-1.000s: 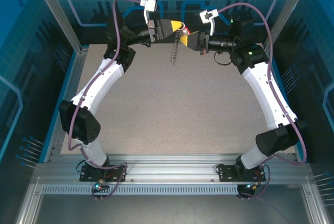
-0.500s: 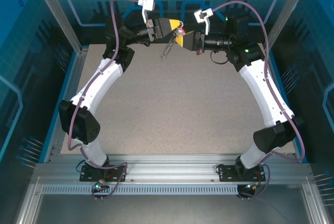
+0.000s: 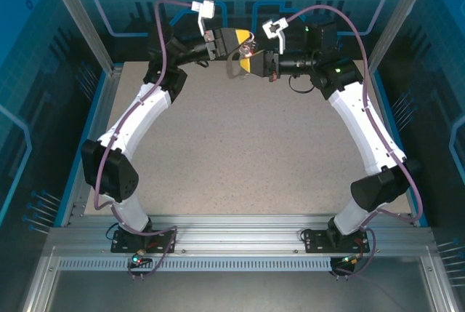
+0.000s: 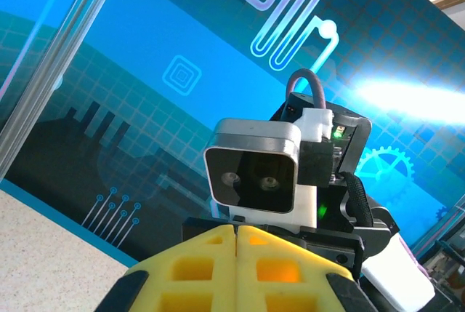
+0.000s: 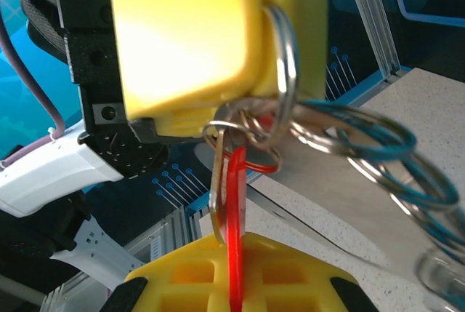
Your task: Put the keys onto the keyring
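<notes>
Here, red key [image 5: 236, 190] upright along right hand [image 5: 233, 268] pinching it, left hand [image 5: 265, 43] clamping keyring [image 5: 363, 159], trailing rightward.

In right pincer [image 5: 234, 262], key [image 5: 236, 196] tip seemingly hidden; keyring [image 5: 378, 124] blurred, cropped

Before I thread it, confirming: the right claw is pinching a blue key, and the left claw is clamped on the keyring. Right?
No. The key in the right claw is red, not blue; the right wrist view shows it. The left claw is indeed clamped on the keyring.
</notes>
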Tool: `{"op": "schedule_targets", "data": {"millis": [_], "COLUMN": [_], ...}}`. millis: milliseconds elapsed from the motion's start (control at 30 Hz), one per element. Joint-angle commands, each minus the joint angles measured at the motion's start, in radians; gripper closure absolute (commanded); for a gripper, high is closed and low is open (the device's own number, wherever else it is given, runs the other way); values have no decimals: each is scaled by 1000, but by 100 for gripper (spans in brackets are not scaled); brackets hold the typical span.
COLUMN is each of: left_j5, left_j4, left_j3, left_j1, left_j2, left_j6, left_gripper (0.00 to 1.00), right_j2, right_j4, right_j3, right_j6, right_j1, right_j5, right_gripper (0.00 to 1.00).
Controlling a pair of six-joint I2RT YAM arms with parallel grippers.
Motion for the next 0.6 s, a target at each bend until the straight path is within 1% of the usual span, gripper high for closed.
{"op": "schedule_targets", "data": {"millis": [0,267,300,367,400,433,467,567], "left_j5": [-51,-66,-73,-82,-87,-94,-100,-110], "left_j4": [45,74,78,80,81,81,81,88], "left_j3": [-3,-18,-23,-28,-31,-34,-38,-42], "left_j1": [-13,-14,-14,-14,-14,-14,-14,-14], "left_j2": [-43,-43,-43,-46,-47,-49,-50,-53], "left_j6": [24,2,0,-3,-4,-3,-2,-7], "left_gripper": [100,100,100,100,100,100,100,100], "right_j2": [-17,31,30,11,-7,-25,-51,-119], "right_j4": [-8,11,1,-1,11,28,47,106], "right_j3": [-29,19,21,0,-24,-49,-78,-152], "right_j6": [16,44,43,50,62,76,90,142], "right_j1": [15,54,50,31,16,-2,-22,-82], "right_j5": [-43,-23,-14,-3,-6,-8,-10,-18], "right_gripper": [100,100,97,81,74,69,66,63]}}
